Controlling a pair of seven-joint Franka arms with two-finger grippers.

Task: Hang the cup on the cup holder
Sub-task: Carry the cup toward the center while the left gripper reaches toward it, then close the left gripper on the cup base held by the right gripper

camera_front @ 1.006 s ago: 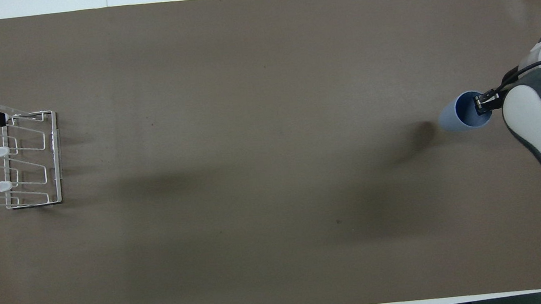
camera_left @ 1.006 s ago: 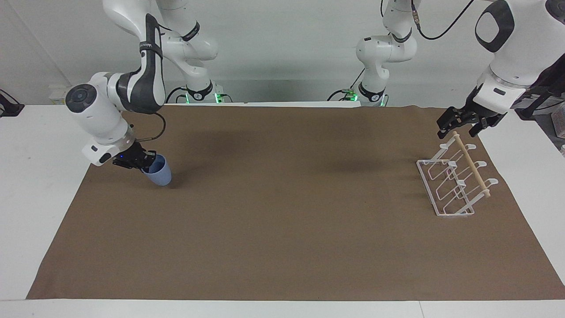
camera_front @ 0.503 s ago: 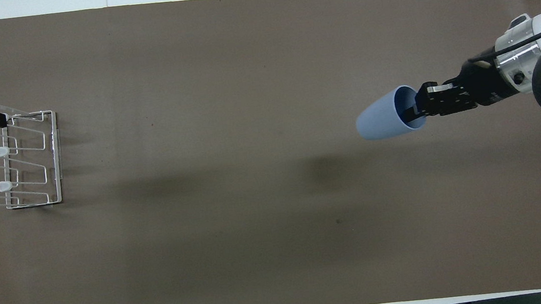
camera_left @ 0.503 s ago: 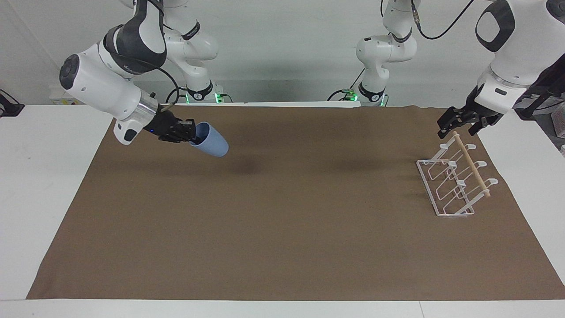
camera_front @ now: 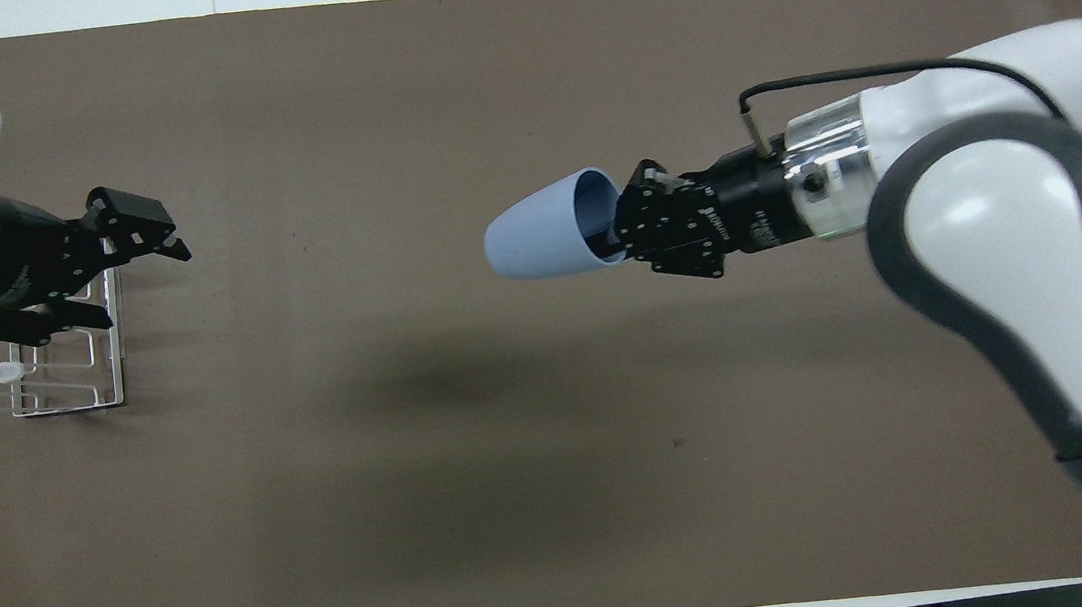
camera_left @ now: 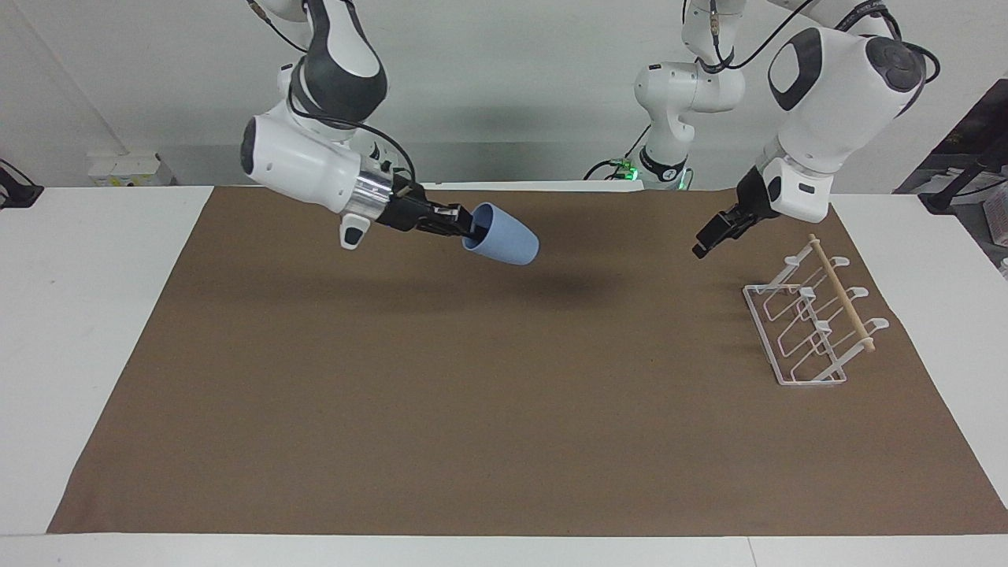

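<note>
The light-blue cup [camera_left: 505,238] is held in the air on its side, over the middle of the brown mat, its base pointing toward the left arm's end. My right gripper [camera_left: 466,225] is shut on the cup's rim, one finger inside the mouth; the grip also shows in the overhead view [camera_front: 621,231], with the cup [camera_front: 535,242] beyond it. The white wire cup holder [camera_left: 813,324] with its wooden rod stands on the mat at the left arm's end and is empty. My left gripper [camera_left: 706,242] is open in the air beside the holder [camera_front: 116,340], toward the middle; it also shows in the overhead view [camera_front: 139,277].
The brown mat [camera_left: 488,409] covers most of the white table [camera_left: 79,315]. Nothing else stands on it.
My right gripper has lifted the cup off the mat at its own end and carried it toward the middle. My left gripper has left the rack's rod end and moved toward the middle.
</note>
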